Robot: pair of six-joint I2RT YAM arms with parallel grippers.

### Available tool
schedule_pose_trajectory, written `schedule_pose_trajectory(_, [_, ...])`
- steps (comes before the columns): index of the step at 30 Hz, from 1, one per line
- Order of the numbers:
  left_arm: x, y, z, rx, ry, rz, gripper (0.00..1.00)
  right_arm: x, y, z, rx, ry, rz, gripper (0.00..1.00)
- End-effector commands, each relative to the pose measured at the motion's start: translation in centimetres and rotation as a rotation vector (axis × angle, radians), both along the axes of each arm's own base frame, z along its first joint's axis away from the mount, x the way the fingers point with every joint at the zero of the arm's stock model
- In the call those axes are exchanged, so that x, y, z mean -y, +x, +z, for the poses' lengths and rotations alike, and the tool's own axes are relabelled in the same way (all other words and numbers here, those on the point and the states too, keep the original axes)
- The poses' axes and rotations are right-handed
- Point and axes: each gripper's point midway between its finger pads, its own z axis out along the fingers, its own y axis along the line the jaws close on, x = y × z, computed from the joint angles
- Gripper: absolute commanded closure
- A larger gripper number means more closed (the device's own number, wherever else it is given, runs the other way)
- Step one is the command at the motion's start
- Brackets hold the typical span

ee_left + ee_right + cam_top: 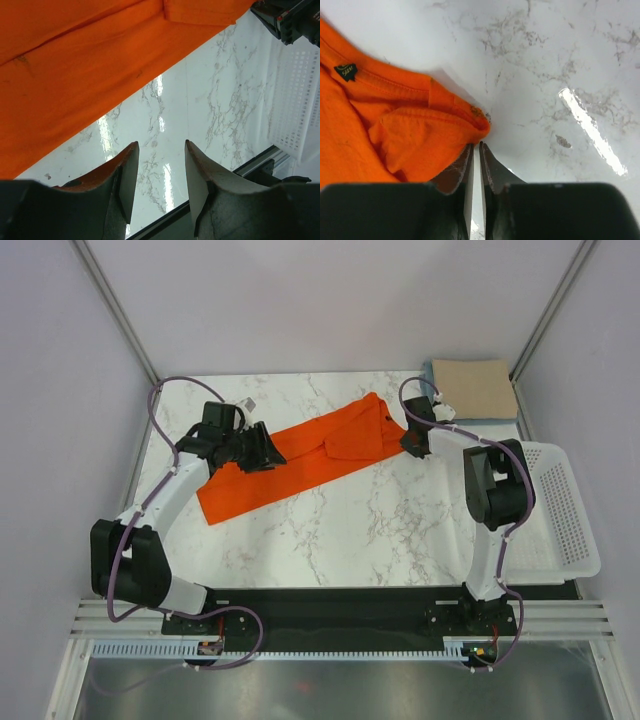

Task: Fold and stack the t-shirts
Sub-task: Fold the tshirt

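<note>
The bright orange t-shirt [300, 460] lies folded into a long diagonal band on the marble table, its collar end at the right. My left gripper [268, 452] hovers over the band's left part. In the left wrist view it [161, 145] stands open with only bare marble between its fingers, and the orange cloth [75, 75] lies beyond them. My right gripper [413, 445] is at the band's right end. In the right wrist view its jaws [476, 145] are nearly together, pinching the corner of the orange fold [395, 135] at their tips. A folded tan-beige t-shirt [475, 388] rests on a light blue one [492, 421] at the back right.
A white perforated basket [560, 510] sits tilted at the table's right edge and also shows in the left wrist view [300, 100]. Grey walls and metal posts close in the table's back and sides. A black base rail runs along the near edge.
</note>
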Motion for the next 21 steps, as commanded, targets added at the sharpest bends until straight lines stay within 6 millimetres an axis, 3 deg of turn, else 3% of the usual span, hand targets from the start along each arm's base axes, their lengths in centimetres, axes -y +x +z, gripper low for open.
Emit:
schedule_pose_trajectory(1, [-0.7,0.5,-0.1,0.009,0.028,0.043,0.50,1.8,0.1,-1.7,-0.021,-0.018,-0.033,0.85])
schedule_pose_trajectory(5, [-1.4,1.4,0.3,0.035,0.060,0.076,0.50,2.5,1.0,-2.1,-0.006,-0.044,-0.014,0.89])
schedule_pose_trajectory(7, [-1.7,1.8,0.9,0.052,0.066,0.091,0.50,2.5,2.8,-1.5,0.015,-0.040,0.017,0.91])
schedule_pose_trajectory(8, [-2.0,2.1,1.1,0.064,0.075,0.106,0.50,2.6,3.2,-2.4,0.001,-0.040,0.025,0.91])
schedule_pose_trajectory(13, [-3.4,3.2,1.6,0.080,0.096,0.149,0.50,2.6,7.8,-1.1,0.069,-0.035,0.074,0.92])
schedule_pose_trajectory(14, [-3.5,3.3,1.5,0.074,0.094,0.152,0.50,2.9,8.3,-2.1,0.056,-0.039,0.080,0.92])
schedule_pose_trajectory(15, [-3.6,3.4,1.4,0.071,0.091,0.156,0.50,2.7,10.0,-1.0,0.094,-0.035,0.092,0.93])
schedule_pose_trajectory(17, [-4.1,3.7,1.2,0.067,0.094,0.169,0.50,2.8,11.1,-2.1,0.087,-0.018,0.126,0.93])
schedule_pose_trajectory(18, [-4.4,3.7,1.2,0.065,0.095,0.174,0.50,2.3,12.6,-1.0,0.124,-0.002,0.149,0.93])
schedule_pose_trajectory(20, [-5.8,4.0,0.2,0.053,0.127,0.206,0.50,1.5,13.6,-2.0,0.124,0.027,0.214,0.93])
schedule_pose_trajectory(21, [-6.7,4.0,-0.6,0.051,0.174,0.232,0.51,1.2,15.0,-0.7,0.164,0.034,0.230,0.93])
